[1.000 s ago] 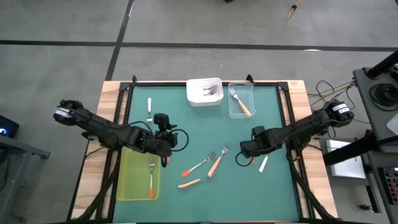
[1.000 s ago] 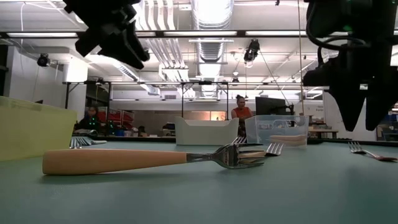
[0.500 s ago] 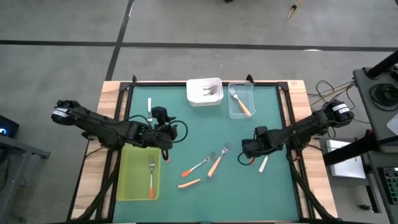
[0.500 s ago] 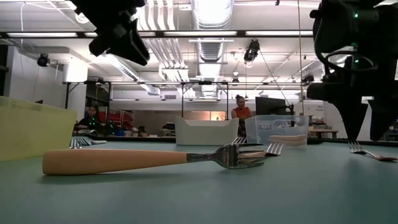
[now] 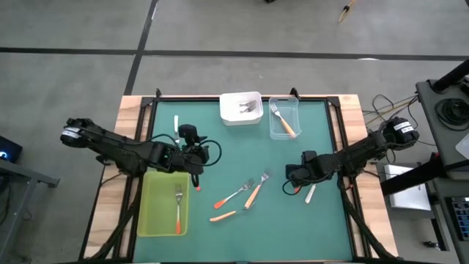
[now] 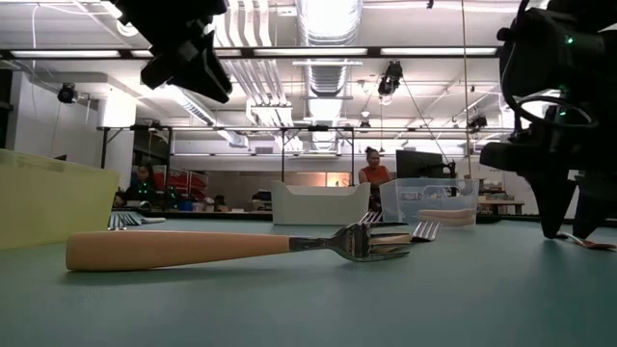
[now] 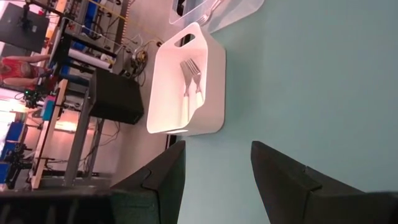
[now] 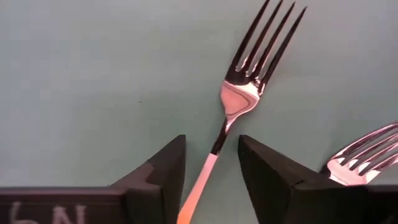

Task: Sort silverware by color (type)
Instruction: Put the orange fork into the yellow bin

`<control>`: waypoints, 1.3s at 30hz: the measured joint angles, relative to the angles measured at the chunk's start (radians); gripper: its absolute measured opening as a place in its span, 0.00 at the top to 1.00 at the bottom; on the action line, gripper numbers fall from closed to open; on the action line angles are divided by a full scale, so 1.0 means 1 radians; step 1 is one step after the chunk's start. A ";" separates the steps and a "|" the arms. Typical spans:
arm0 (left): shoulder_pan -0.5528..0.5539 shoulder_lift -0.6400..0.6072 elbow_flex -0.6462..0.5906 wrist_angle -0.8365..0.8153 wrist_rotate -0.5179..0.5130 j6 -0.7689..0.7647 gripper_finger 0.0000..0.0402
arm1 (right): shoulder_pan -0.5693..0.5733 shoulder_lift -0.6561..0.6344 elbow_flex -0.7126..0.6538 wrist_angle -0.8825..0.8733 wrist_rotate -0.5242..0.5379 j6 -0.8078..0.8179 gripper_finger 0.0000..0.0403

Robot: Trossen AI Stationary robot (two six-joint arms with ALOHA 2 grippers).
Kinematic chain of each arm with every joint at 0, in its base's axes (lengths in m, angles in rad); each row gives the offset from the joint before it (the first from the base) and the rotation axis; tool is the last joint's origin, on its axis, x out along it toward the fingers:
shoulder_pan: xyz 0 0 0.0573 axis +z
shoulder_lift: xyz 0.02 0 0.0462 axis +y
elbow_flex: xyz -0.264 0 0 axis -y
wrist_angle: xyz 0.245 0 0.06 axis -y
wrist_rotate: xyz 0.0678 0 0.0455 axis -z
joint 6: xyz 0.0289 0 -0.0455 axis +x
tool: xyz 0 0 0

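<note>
Steel tines and a slim red-orange plastic handle make up the fork (image 8: 239, 102) now between the right gripper's (image 8: 211, 171) fingers; in the high view it lies right of centre on the table (image 5: 227, 147), just beside a white-handled fork (image 5: 311, 193). The fingers straddle the handle where it meets the metal neck, apart and not yet touching it. Judged from its build, the fork is light and stiff, lying flat with little height to catch; the smooth handle may slip or pivot, so the narrow neck-to-handle junction near the balance point looks the best hold. Three more forks (image 5: 245, 194) lie scattered at lower centre. Sorted ones rest in the white tray (image 5: 233, 117) and clear tray (image 5: 294, 132) at upper centre and the yellow-green tray (image 5: 150, 213) at lower left. At centre left, the left gripper (image 7: 214, 165) hovers above the table with fingers spread, holding nothing.
</note>
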 joint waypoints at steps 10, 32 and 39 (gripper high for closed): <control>0.000 0.000 0.000 0.006 0.000 0.000 0.59 | -0.001 0.003 -0.002 0.014 0.034 0.013 0.92; 0.001 0.000 -0.006 0.225 0.152 -0.028 0.59 | 0.002 -0.193 0.023 0.087 0.372 -0.231 0.98; 0.000 0.000 -0.068 0.476 0.229 -0.120 0.59 | 0.002 -0.263 0.022 0.454 0.618 -0.693 0.98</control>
